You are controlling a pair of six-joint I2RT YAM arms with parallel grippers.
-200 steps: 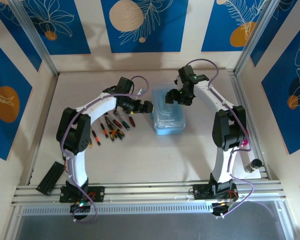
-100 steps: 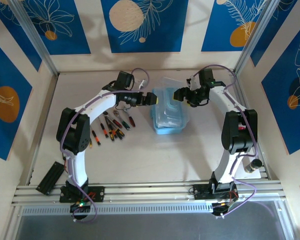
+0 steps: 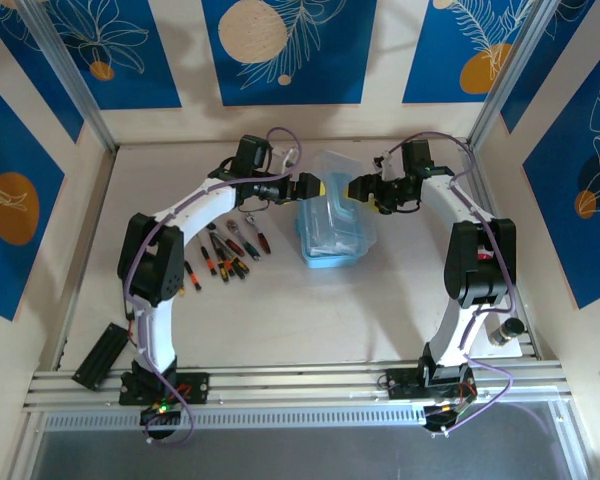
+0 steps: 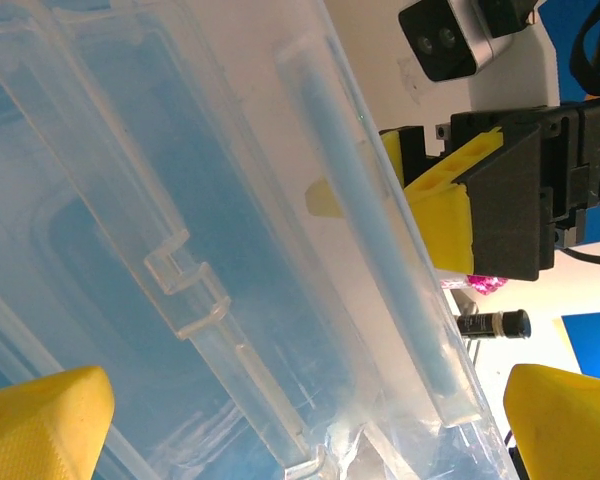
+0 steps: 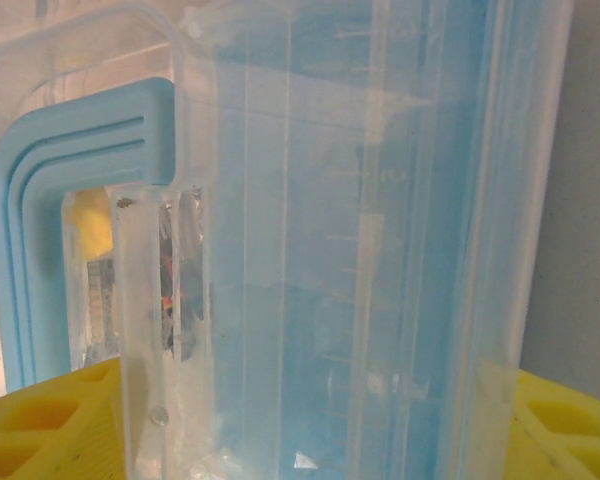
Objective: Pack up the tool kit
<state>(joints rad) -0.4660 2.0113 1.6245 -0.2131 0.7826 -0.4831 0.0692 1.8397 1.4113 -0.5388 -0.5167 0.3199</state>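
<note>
Table (image 3: 280,330) room is taken up by two white arms bolted at the near edge, the left arm (image 3: 195,205) and the right arm (image 3: 460,215), both bent inward toward the far middle. The case (image 3: 332,245) is set there, just right of centre: a small rectangular box of translucent light-blue plastic, its base flat on the table and its lid (image 3: 338,170) raised on edge over the far end. The lid's deep clear wall is clamped between the yellow fingers of the right gripper (image 5: 310,430), and a solid light-blue handle (image 5: 40,200) is seen beside one finger. The left gripper (image 3: 320,187) is held at the lid's left side with its fingers spread wide, the clear plastic lying between them ungripped. The tools (image 3: 225,255) are laid in a loose cluster left of the case, apart from it. A second ago the case was shut and flat under the right gripper; since then the lid has been lifted steeply and the left gripper brought up to it, while the tools have not been moved. One case, one lid, one handle, two arms and two grippers are counted; roughly eight tools are made out, too small for a sure count.
</note>
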